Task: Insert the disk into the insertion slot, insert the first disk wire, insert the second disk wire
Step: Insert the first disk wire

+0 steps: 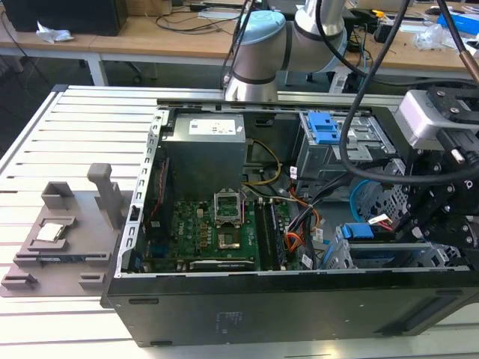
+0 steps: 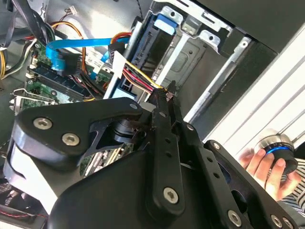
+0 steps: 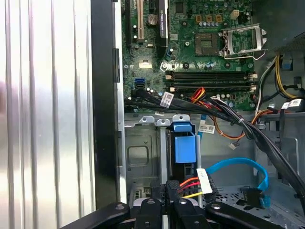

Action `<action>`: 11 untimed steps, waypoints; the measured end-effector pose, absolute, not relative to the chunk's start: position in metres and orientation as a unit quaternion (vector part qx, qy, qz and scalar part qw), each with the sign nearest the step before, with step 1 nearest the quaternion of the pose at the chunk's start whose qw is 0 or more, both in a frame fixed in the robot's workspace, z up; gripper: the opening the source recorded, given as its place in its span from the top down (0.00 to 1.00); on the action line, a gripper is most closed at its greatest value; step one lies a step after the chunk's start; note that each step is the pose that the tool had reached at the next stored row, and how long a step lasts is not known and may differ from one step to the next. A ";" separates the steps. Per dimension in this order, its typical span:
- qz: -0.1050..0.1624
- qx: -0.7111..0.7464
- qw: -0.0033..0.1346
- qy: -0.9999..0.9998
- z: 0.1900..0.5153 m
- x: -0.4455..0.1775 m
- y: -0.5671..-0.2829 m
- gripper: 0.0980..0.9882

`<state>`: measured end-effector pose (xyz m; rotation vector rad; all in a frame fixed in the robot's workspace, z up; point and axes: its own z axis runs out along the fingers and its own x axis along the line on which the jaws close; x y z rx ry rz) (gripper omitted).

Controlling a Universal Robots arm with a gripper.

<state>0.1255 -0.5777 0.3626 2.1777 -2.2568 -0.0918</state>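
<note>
Slatted table point(image 1: 75, 134): carrying the open computer case point(image 1: 224, 314), motherboard point(image 1: 217, 232) facing up.
Gripper point(image 2: 165, 92): hanging low over the drive cage at the exterior view's right end of the case, fingers clenched on the connector end of the first disk wire.
Insertion slot point(image 3: 143, 155): already housing the disk, silver walls closing around it.
Disk point(image 3: 185, 148): sitting fully inside the slot, blue carrier showing; first step looking done.
Second disk wire point(image 3: 238, 167): looping loose beside the disk, dark plug lying on the perforated floor, apart from the disk; judging this step not yet done.
First disk wire point(image 3: 188, 185): trailing red, orange and yellow strands from the fingertips, connector sitting just beside the disk's end; impossible to tell whether mating yet, so judging this step under way.
Hand point(image 2: 262, 164): resting on a round knob outside the case.
</note>
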 end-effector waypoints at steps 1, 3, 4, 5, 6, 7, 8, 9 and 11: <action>-0.029 0.694 0.002 -0.719 0.363 0.126 -0.581 0.93; -0.029 0.694 0.002 -0.719 0.363 0.126 -0.584 0.93; -0.029 0.694 0.002 -0.719 0.363 0.126 -0.584 0.93; -0.029 0.694 0.002 -0.719 0.362 0.127 -0.584 0.93; -0.029 0.694 0.002 -0.719 0.361 0.129 -0.584 0.93; -0.029 0.694 0.002 -0.719 0.361 0.130 -0.584 0.93; -0.029 0.694 0.002 -0.719 0.360 0.130 -0.584 0.93; -0.029 0.694 0.002 -0.719 0.360 0.131 -0.583 0.93; -0.029 0.694 0.002 -0.719 0.360 0.131 -0.580 0.93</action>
